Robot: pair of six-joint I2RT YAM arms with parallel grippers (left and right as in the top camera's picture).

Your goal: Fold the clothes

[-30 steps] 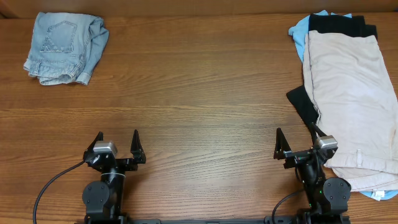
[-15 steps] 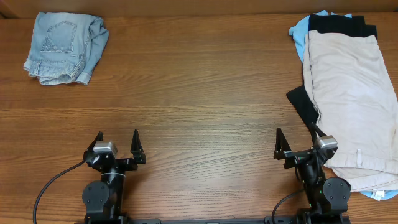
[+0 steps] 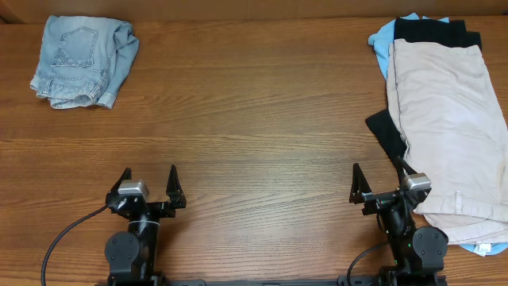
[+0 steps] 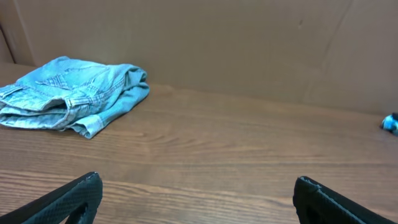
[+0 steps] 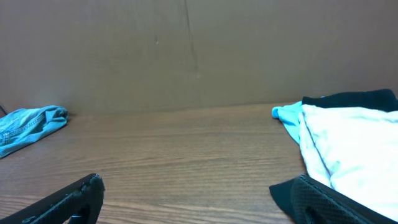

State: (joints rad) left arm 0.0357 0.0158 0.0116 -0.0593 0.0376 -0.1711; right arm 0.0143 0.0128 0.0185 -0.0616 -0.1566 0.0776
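Large beige khaki shorts [image 3: 448, 119] lie spread on top of a pile at the right edge of the table, over black garments [image 3: 432, 32] and a sky-blue garment [image 3: 382, 41]. The pile also shows in the right wrist view [image 5: 348, 143]. Folded faded denim shorts [image 3: 83, 59] lie at the far left corner and show in the left wrist view [image 4: 71, 93]. My left gripper [image 3: 149, 181] is open and empty near the front edge. My right gripper [image 3: 376, 179] is open and empty, its right finger beside the pile's near edge.
The wooden table [image 3: 254, 135] is backed by a brown cardboard wall [image 4: 199, 43]. A black garment edge [image 3: 385, 131] sticks out left of the khaki shorts. A bit of blue cloth [image 3: 480, 248] pokes out at the pile's near end.
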